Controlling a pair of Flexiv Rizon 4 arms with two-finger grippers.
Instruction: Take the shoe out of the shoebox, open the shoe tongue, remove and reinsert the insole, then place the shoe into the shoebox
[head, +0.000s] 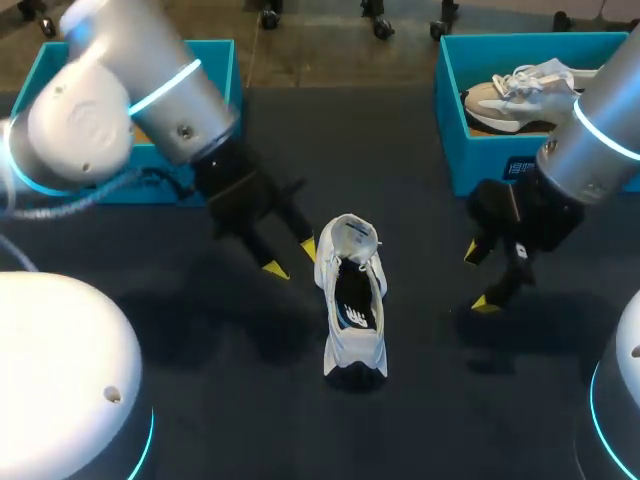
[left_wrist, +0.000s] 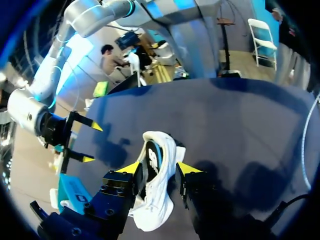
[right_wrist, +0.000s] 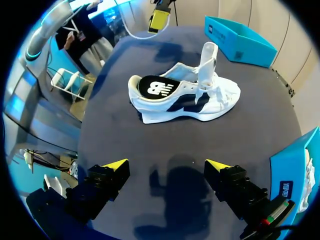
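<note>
A white shoe (head: 352, 300) with dark side marks stands on its sole in the middle of the dark table, tongue (head: 349, 235) pulled upright. Its dark insole (right_wrist: 159, 89) with a white logo lies in the opening. My left gripper (head: 290, 258) hangs open just left of the tongue end. In the left wrist view the shoe (left_wrist: 157, 180) shows between the left gripper (left_wrist: 159, 167) fingers, which do not clamp it. My right gripper (head: 478, 278) is wide open to the right of the shoe, with bare table between the right gripper (right_wrist: 166, 165) fingers.
A blue shoebox (head: 452, 110) at the back right holds a second, beige-and-white shoe (head: 520, 90). Another blue shoebox (head: 215, 60) stands at the back left, mostly hidden behind my left arm. Dark table lies around the shoe on all sides.
</note>
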